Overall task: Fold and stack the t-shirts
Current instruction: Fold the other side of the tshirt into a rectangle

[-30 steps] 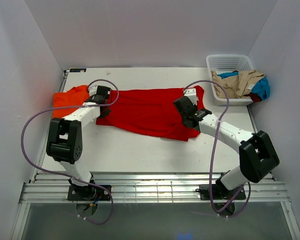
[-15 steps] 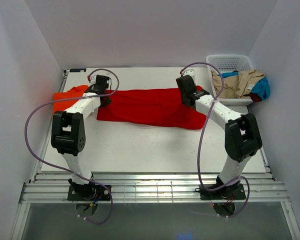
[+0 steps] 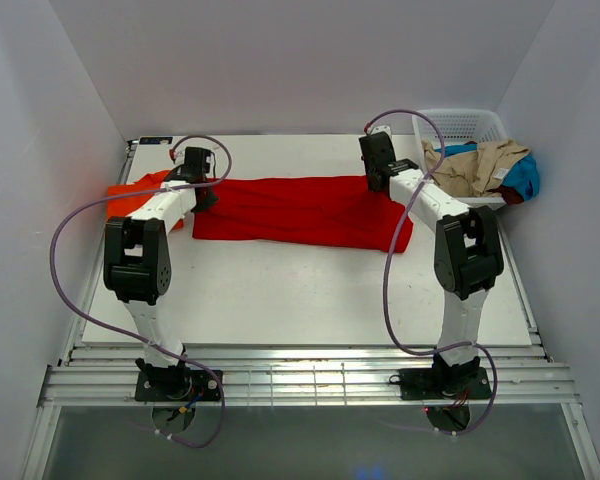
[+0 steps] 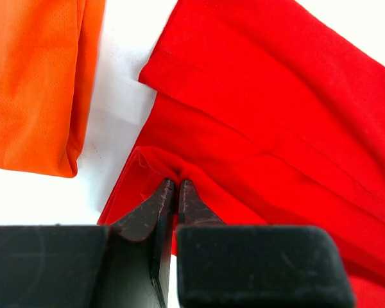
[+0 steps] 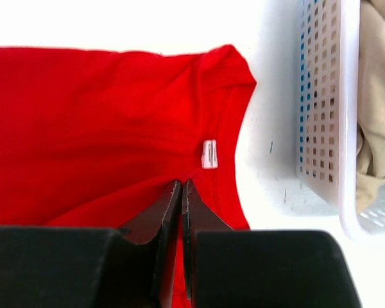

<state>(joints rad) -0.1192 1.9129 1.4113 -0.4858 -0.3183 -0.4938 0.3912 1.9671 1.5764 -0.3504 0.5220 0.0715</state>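
Red cotton t-shirt (image 3: 300, 212) spread flat left-to-right across far half of white counter (image 3: 310, 290). Left fingers (image 4: 147, 212) pinched tight on its left edge fold, right fingers (image 5: 159, 208) clamped on fabric by collar tag. Folded orange t-shirt (image 3: 140, 192) just beside, far left; white plastic basket (image 3: 460, 122) far right.

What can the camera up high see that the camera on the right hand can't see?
Only the top camera shows the orange shirt lying left of the red shirt, and the left gripper at that shirt's left end. Only the right wrist camera shows the little white tag inside the collar, and the right gripper pinched shut on red cloth close to it. Both show the red shirt, the white basket and the tan clothing in it.
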